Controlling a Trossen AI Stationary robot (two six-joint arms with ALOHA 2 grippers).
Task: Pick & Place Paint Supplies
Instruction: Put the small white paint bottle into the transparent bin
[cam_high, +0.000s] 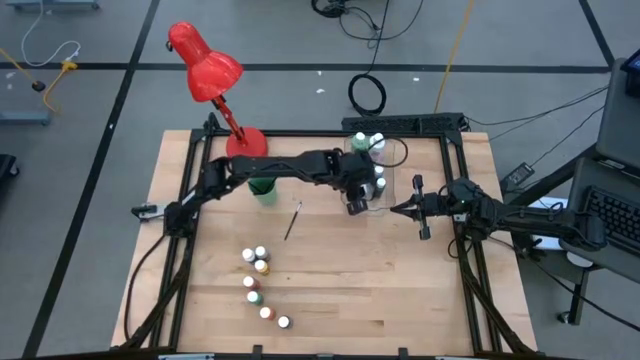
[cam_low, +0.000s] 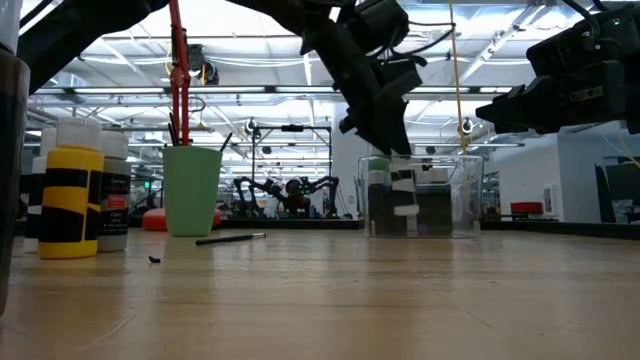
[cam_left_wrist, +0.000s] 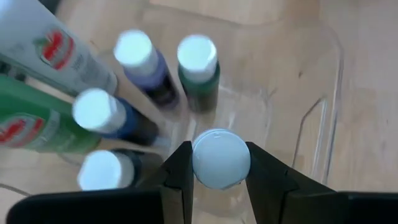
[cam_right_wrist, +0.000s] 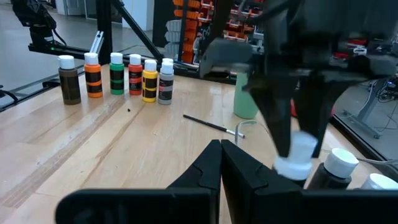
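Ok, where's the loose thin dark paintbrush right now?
In the high view, the thin dark paintbrush lies on the wooden table, between the green cup and left gripper.

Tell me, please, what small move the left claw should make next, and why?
Probably lower a little, then open. The left claw grips a white-capped bottle over the clear bin, above a free spot beside the bottles already standing there.

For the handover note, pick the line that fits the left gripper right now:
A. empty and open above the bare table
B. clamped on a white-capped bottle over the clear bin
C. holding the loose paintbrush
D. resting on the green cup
B: in the left wrist view the left gripper has its fingers against both sides of a white-capped bottle, above the clear bin with other bottles.
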